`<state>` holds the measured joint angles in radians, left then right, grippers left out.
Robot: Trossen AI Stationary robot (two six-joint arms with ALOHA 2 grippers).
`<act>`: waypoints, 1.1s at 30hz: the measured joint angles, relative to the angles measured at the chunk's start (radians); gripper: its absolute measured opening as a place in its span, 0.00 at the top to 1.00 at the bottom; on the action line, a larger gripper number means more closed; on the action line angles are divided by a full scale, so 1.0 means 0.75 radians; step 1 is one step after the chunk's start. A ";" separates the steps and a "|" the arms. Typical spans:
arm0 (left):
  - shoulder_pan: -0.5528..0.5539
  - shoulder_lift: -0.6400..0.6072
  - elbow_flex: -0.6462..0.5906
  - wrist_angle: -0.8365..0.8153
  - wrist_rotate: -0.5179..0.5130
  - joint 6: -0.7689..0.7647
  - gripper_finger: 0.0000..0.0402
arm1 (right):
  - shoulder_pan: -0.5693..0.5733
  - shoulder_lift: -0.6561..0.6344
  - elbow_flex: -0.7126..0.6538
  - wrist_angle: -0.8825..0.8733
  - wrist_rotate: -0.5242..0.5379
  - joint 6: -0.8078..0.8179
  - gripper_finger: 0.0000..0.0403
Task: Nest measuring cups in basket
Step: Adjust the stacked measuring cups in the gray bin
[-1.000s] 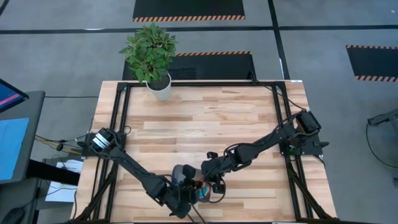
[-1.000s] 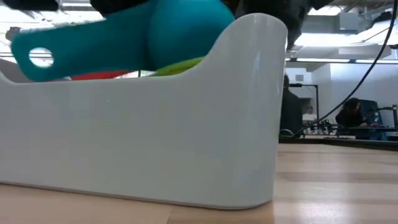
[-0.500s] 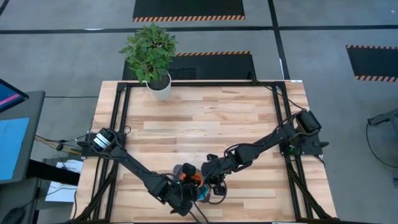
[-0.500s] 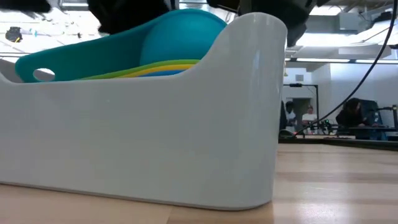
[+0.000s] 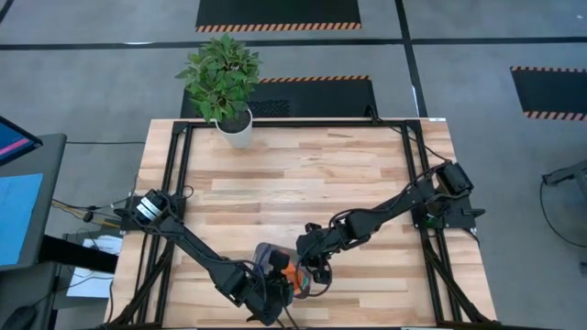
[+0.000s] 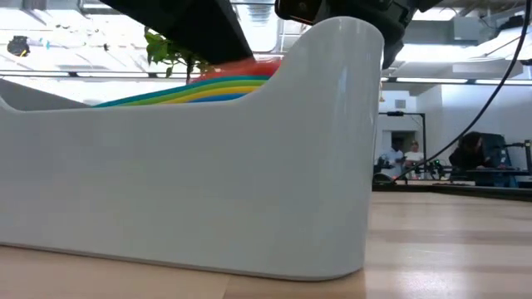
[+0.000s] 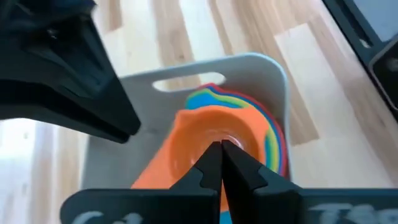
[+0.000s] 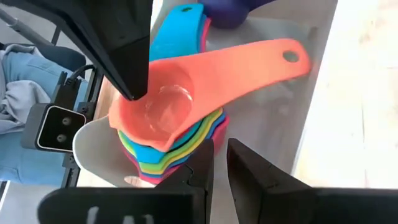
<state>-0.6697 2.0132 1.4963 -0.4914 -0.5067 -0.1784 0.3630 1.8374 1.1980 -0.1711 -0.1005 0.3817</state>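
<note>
The pale grey basket (image 6: 208, 166) stands near the table's front edge (image 5: 268, 253). In it sits a nested stack of measuring cups (image 8: 168, 155), with the orange cup (image 8: 186, 87) on top and its handle (image 8: 267, 59) reaching across the basket. A dark blue cup (image 8: 231, 12) lies apart beyond the stack. My left gripper (image 7: 222, 146) is shut, its tips down in the orange cup's bowl. At the basket's end wall my right gripper (image 8: 219, 155) stands nearly shut. My left gripper touches the inside of the orange cup's bowl (image 8: 138, 104), near its rim, with the tips of its shut fingers (image 8: 127, 74). It comes slanting down from above. The cup lies level on the stack in the basket. My right gripper is closed on the top of the basket's tall end wall (image 6: 366, 33), slanting down from above. Its own fingers hide the place of contact. The basket stands flat on the table.
A white pot with a green plant (image 5: 234, 128) stands at the table's far left. Black frame rails (image 5: 174, 183) run along the table's sides. Bare wood (image 5: 303, 174) lies between the pot and the basket. People (image 6: 474, 154) sit in the room behind.
The stack of cups stood tilted high above the basket's wall, with the light blue cup's underside and handle showing. It has sunk level into the basket, and now only its rims show over the wall. My left gripper has turned over the stack and stayed shut.
</note>
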 joint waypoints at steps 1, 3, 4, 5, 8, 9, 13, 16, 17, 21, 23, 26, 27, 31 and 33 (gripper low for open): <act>0.000 0.000 0.000 0.004 0.009 -0.001 1.00 | 0.003 0.000 0.000 -0.002 0.000 0.000 0.83; -0.001 0.000 0.000 0.014 -0.005 0.000 1.00 | 0.004 0.000 0.000 -0.002 0.000 -0.009 0.83; -0.006 0.001 0.011 -0.009 -0.027 0.005 1.00 | 0.005 0.000 0.000 -0.002 0.000 -0.024 0.83; -0.009 0.002 0.031 -0.047 -0.056 0.020 1.00 | 0.005 0.000 0.001 -0.002 0.000 -0.029 0.83; -0.018 0.003 0.118 -0.205 -0.139 0.024 1.00 | -0.002 0.001 0.039 -0.033 0.001 -0.055 0.83; -0.021 0.003 0.154 -0.288 -0.149 0.005 1.00 | -0.005 0.001 0.061 -0.039 0.003 -0.076 0.83; -0.033 0.002 0.237 -0.545 -0.098 -0.156 1.00 | -0.008 0.001 0.114 -0.052 0.034 -0.134 0.83; -0.045 0.002 0.211 -0.607 -0.004 -0.283 1.00 | -0.007 0.001 0.118 -0.101 0.078 -0.132 0.83; -0.053 0.002 0.190 -0.604 0.007 -0.315 1.00 | -0.006 0.001 0.118 -0.118 0.091 -0.126 0.83; -0.109 0.002 0.132 -0.685 -0.031 -0.442 1.00 | 0.005 0.050 0.117 -0.086 0.140 -0.126 0.83; -0.144 0.002 0.131 -0.828 -0.056 -0.543 1.00 | 0.005 0.066 0.120 -0.078 0.148 -0.126 0.83; -0.201 0.003 0.147 -1.113 -0.084 -0.733 1.00 | 0.004 0.115 0.143 -0.106 0.174 -0.125 0.83; -0.220 0.002 0.157 -1.211 -0.098 -0.798 1.00 | 0.004 0.122 0.151 -0.141 0.180 -0.126 0.83; -0.291 -0.008 0.152 -1.453 -0.085 -1.014 1.00 | -0.005 0.161 0.218 -0.181 0.179 -0.128 0.83; -0.328 -0.027 0.121 -1.426 -0.088 -1.022 1.00 | -0.008 0.180 0.254 -0.195 0.177 -0.150 0.83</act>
<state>-0.9157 1.9929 1.5868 -1.5610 -0.5725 -0.9448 0.3573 1.9726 1.3882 -0.3172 0.0325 0.2691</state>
